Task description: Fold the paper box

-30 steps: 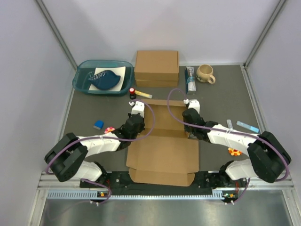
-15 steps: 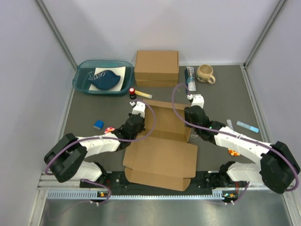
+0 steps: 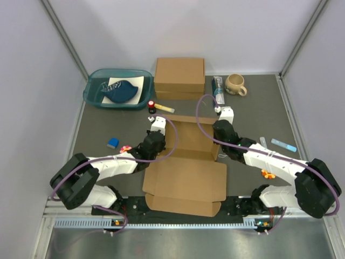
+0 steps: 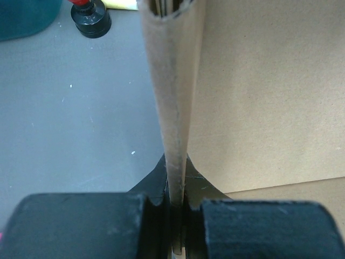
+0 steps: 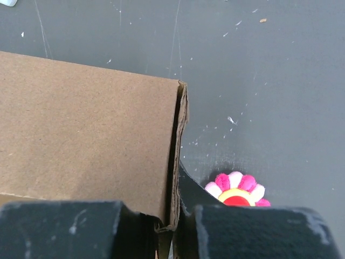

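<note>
The paper box [image 3: 186, 181] lies open in the middle of the table, its wide front panel flat toward the arms. Its left side wall [image 4: 172, 81] stands upright and edge-on, and my left gripper [image 3: 160, 131] [image 4: 173, 208] is shut on it. On the opposite side my right gripper [image 3: 220, 125] [image 5: 171, 224] is shut on the right side wall [image 5: 91, 124], pinching its folded edge between the fingers.
A thicker brown box [image 3: 179, 78], a teal tray [image 3: 94, 96] and a mug [image 3: 235, 84] stand at the back. A red-capped bottle [image 3: 152, 107] [image 4: 90, 16] sits beyond the left wall. A blue block [image 3: 112, 142] and flower toys [image 3: 125, 148] [image 3: 268, 174] [image 5: 235, 191] lie either side.
My right gripper opened, shifted slightly along the right wall and closed on it. The front panel slid a little left, then partly back. The left gripper kept its hold.
</note>
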Robot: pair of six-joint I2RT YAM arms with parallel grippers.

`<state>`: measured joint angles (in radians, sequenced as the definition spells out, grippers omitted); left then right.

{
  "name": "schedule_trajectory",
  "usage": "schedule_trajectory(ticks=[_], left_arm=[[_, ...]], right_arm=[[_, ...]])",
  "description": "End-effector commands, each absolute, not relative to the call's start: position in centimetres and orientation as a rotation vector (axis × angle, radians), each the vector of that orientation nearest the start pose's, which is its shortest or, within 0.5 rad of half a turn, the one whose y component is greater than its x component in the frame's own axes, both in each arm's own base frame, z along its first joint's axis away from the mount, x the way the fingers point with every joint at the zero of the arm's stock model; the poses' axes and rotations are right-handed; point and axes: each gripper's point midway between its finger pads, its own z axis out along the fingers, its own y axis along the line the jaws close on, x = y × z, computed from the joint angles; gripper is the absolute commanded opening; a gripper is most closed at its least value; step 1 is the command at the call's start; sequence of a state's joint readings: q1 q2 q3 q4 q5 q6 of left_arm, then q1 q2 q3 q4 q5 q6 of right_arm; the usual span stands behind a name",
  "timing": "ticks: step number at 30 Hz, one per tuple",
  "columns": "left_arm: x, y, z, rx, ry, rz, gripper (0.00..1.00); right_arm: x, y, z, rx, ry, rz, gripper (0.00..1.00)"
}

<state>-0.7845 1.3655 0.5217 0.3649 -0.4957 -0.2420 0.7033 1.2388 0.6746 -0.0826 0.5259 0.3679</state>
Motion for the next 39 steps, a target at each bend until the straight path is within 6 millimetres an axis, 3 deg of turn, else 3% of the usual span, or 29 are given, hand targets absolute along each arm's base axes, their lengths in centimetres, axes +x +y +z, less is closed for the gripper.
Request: schedule_trajectory(ticks=[1,2,3,6,8,10,11,12,14,21,25,31,39], left_arm=[[31.6,-22.1,11.6,0.217,1.906,-0.244,0.00],[31.7,-22.2,12.0,0.196,1.889,-0.261,0.00],[31.8,-22.2,12.2,0.188,1.874,-0.269,0.00],[31.8,-22.2,12.9,0.156,1.815,-0.298,0.00],[31.9,-21.9,12.7,0.136,1.809,-0.293,0.00],[32.1,-21.7,12.6,0.097,1.803,-0.290,0.00],[32.2,-21.5,12.5,0.080,1.805,-0.284,0.00],[32.2,-21.5,12.3,0.062,1.812,-0.287,0.00],[32.3,-21.4,11.7,0.046,1.834,-0.266,0.00],[32.9,-21.3,10.6,0.007,1.882,-0.209,0.00],[32.9,-21.5,10.6,0.011,1.889,-0.207,0.00],[32.5,-21.5,10.7,0.026,1.880,-0.211,0.00],[31.8,-22.1,11.1,0.084,1.850,-0.238,0.00]], right_arm=[[30.3,17.2,11.8,-0.146,2.107,0.098,0.11],[30.1,17.1,12.3,-0.144,2.092,0.107,0.14],[30.1,17.1,12.5,-0.138,2.083,0.115,0.28],[29.7,16.7,13.4,-0.138,2.049,0.133,0.48],[29.1,16.9,13.5,-0.163,2.043,0.173,0.55],[28.3,17.3,14.7,-0.184,2.009,0.252,0.72],[27.7,17.3,14.6,-0.197,2.002,0.274,0.89],[27.4,17.3,15.0,-0.197,1.988,0.298,0.99],[26.6,17.2,16.4,-0.184,1.957,0.353,0.99],[23.9,16.4,17.8,-0.188,1.985,0.421,0.99],[24.4,14.9,17.2,-0.145,2.016,0.319,0.99],[25.1,14.7,16.3,-0.121,2.021,0.274,0.99],[28.8,16.3,15.0,-0.083,1.990,0.211,0.89]])
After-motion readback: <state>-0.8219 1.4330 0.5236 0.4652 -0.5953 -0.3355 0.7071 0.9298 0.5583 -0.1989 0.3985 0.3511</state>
